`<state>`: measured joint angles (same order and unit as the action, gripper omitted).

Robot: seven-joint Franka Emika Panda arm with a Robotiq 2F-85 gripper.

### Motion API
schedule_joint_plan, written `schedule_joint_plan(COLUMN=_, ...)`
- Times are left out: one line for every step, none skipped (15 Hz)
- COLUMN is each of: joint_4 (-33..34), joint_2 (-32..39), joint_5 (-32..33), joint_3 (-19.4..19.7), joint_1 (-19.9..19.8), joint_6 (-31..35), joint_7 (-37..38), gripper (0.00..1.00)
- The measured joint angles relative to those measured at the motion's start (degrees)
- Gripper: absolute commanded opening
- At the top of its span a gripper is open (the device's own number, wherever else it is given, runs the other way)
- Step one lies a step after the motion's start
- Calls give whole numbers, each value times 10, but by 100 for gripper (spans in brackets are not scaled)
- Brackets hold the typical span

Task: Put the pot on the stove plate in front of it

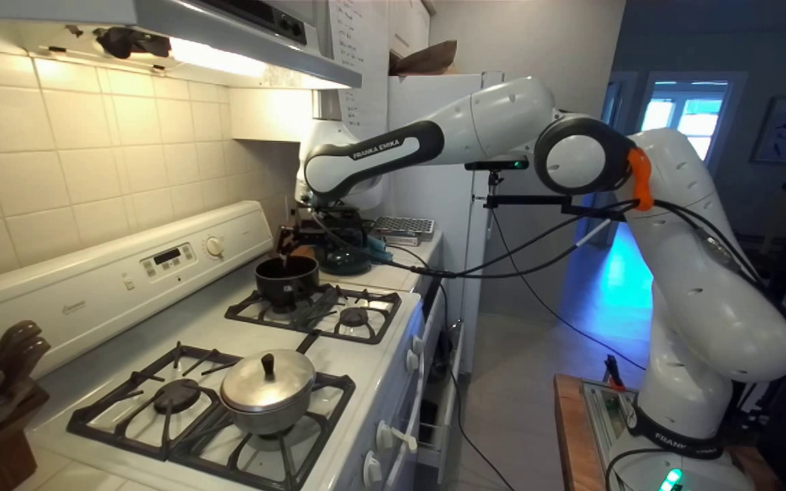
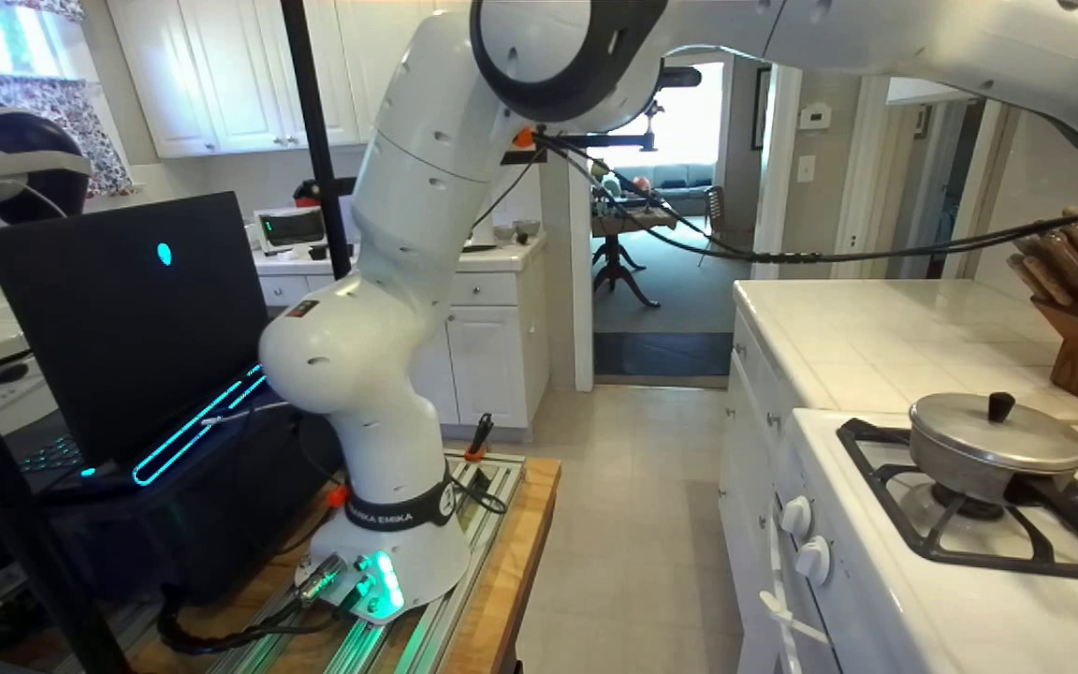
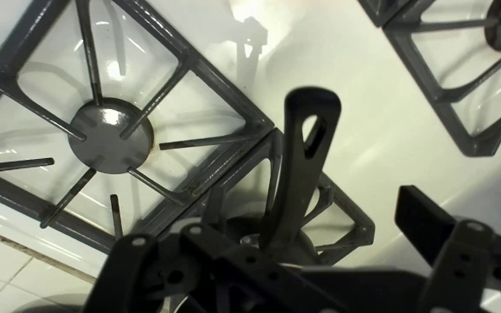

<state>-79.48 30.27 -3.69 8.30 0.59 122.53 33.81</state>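
Observation:
The black pot [image 1: 287, 281] stands on the back burner grate in an exterior view. In the wrist view its black handle [image 3: 300, 143], with a hole near the end, points up the picture. The pot's body is mostly hidden there behind my fingers. My gripper [image 1: 289, 240] is over the pot's far side. In the wrist view the gripper [image 3: 311, 195] is open, fingers wide apart, with the handle between them in the picture. I cannot tell whether a finger touches the pot. The stove plate [image 1: 354, 316] in front of the pot bears nothing; it also shows in the wrist view [image 3: 111, 137].
A lidded silver pan [image 1: 269, 382] stands on a nearer burner; it also shows in an exterior view [image 2: 997, 445]. A dark kettle [image 1: 344, 259] stands beside the stove, close to the gripper. The stove's back panel [image 1: 120, 273] rises behind the burners. A range hood [image 1: 229, 41] hangs above.

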Motion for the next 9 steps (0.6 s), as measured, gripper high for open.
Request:
schedule_joint_plan(joint_4=-26, joint_2=-19, joint_5=0, joint_3=-4, joint_1=-1, joint_6=0, joint_7=-32, gripper=100)
schedule_joint_plan(joint_4=-52, joint_2=-37, joint_5=0, joint_3=-8, joint_1=-3, joint_6=0, joint_7=-62, gripper=100)
schedule_joint_plan(joint_4=-78, joint_2=-54, joint_5=0, joint_3=-12, joint_1=-4, joint_6=0, joint_7=-91, gripper=100)
schedule_joint_plan(joint_4=-102, joint_2=-72, joint_5=-1, joint_3=-15, joint_1=-5, joint_6=0, joint_7=-117, gripper=100)
schedule_joint_plan(joint_4=-126, joint_2=-87, joint_5=-1, joint_3=-18, joint_1=-5, joint_6=0, joint_7=-140, gripper=100)
schedule_joint_plan(joint_4=-148, joint_2=-103, joint_5=-1, joint_3=-21, joint_1=-6, joint_6=0, joint_7=-161, gripper=100)
schedule_joint_plan(joint_4=-169, joint_2=-117, joint_5=-1, joint_3=-24, joint_1=-6, joint_6=-1, joint_7=-179, gripper=100)
schedule_joint_plan(joint_4=-188, joint_2=-131, joint_5=-1, joint_3=-26, joint_1=-6, joint_6=-2, joint_7=-196, gripper=100)
schedule_joint_plan(joint_4=-206, joint_2=-144, joint_5=-1, joint_3=-29, joint_1=-7, joint_6=-2, joint_7=-212, gripper=100)
